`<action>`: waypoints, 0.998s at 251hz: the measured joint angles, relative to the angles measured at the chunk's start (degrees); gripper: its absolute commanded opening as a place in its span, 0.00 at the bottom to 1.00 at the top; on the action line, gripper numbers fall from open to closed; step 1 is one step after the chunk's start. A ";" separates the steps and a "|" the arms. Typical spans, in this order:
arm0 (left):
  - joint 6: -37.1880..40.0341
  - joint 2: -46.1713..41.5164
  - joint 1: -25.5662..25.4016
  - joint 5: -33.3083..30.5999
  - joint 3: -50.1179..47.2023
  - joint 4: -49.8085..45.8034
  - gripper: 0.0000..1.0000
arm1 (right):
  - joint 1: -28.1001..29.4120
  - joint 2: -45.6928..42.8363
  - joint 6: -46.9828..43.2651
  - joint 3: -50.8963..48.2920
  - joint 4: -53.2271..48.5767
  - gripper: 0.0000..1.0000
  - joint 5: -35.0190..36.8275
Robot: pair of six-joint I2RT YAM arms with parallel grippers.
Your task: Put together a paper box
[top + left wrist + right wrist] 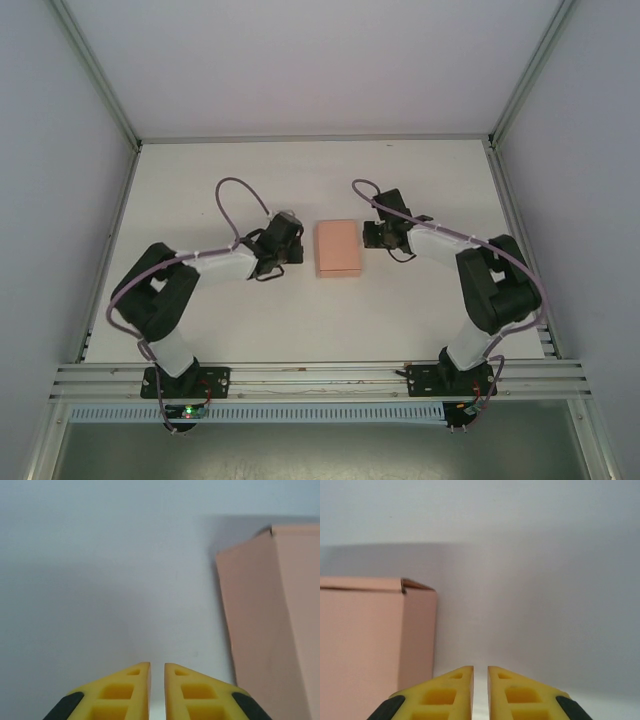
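Left gripper (pixel 157 666): yellow fingers (pixel 122 692) are seen parted by a narrow slit only, and nothing is held between them. Right gripper (pixel 480 669): the same narrow slit is seen, with bare surface behind it and nothing gripped. Both sets of tips are kept low over the table (pixel 300 320), which is plain white, matte and unmarked.

The paper box (pixel 338 248) is found at the middle of the table, between the two grippers, just beside each and touched by neither. It is closed up into a small rectangular block of salmon-pink card and laid flat, with its long side running away from the arm bases. In the left wrist view it is placed to the right of the fingers, and a small dark gap is shown at its upper corner. In the right wrist view it is placed to the left, and a corner flap is seen slightly lifted at the top seam.

The table is enclosed by pale walls (pixel 60 150) on the left, right and far sides, with metal frame posts (pixel 100 80) at the corners. A slotted aluminium rail (pixel 320 378) is run along the near edge, carrying both bases. Open white surface is left beyond and in front of the box.
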 measured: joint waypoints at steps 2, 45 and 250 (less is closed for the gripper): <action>0.00 0.59 0.17 0.28 0.59 0.17 0.12 | 0.00 0.28 -0.02 0.17 0.11 0.16 -0.02; -0.02 10.08 1.20 4.46 9.73 2.01 0.01 | 0.00 4.33 0.07 1.97 2.08 0.14 -1.51; -6.49 9.25 -1.44 10.27 -3.96 24.35 0.00 | -2.25 14.25 -9.35 13.53 -5.40 0.09 -10.49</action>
